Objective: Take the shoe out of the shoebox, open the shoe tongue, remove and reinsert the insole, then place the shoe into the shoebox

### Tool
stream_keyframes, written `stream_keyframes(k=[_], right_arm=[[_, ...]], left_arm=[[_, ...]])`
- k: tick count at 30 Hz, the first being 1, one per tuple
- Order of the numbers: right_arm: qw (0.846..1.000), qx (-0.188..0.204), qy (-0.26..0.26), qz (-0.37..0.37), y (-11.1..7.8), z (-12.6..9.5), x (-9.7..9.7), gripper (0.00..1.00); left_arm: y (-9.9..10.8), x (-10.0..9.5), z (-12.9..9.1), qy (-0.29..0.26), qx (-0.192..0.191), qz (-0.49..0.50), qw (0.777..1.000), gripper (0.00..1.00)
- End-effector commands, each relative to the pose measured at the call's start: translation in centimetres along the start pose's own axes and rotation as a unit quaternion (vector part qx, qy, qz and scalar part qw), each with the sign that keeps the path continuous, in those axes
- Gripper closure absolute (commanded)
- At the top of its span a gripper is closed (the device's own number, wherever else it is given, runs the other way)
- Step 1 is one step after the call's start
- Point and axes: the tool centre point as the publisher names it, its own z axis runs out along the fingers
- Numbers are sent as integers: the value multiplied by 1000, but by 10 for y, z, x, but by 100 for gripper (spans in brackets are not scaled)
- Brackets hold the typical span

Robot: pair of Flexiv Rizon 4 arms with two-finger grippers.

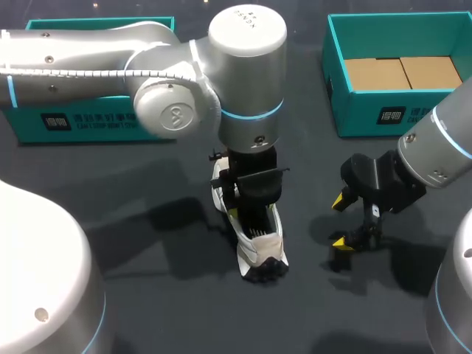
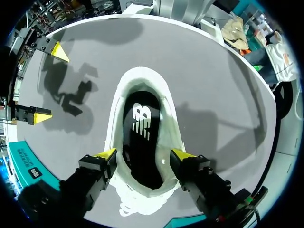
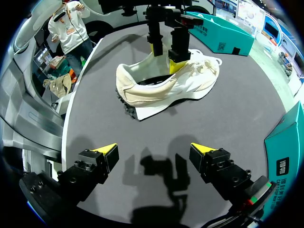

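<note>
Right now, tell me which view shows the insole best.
Left wrist view: it looks straight into the shoe at the black insole. Head view: the left pincer covers it. Right wrist view: side-on, only a dark sliver.

The left gripper (image 2: 145, 154) points straight down at the tabletop's middle, fingers opening at the shoe's mouth, while the right gripper (image 3: 154, 149) hangs near it, fingers spread apart.
</note>
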Motion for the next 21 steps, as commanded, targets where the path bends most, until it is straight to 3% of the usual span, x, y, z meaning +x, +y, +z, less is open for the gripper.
stream_keyframes(k=[1, 21], right_arm=[[1000, 0, -1, 0, 0, 0, 1, 0], [1000, 0, -1, 0, 0, 0, 1, 0]], left_arm=[[4, 3, -2, -4, 0, -2, 1000, 24], [23, 3, -6, -4, 2, -16, 1000, 25]])
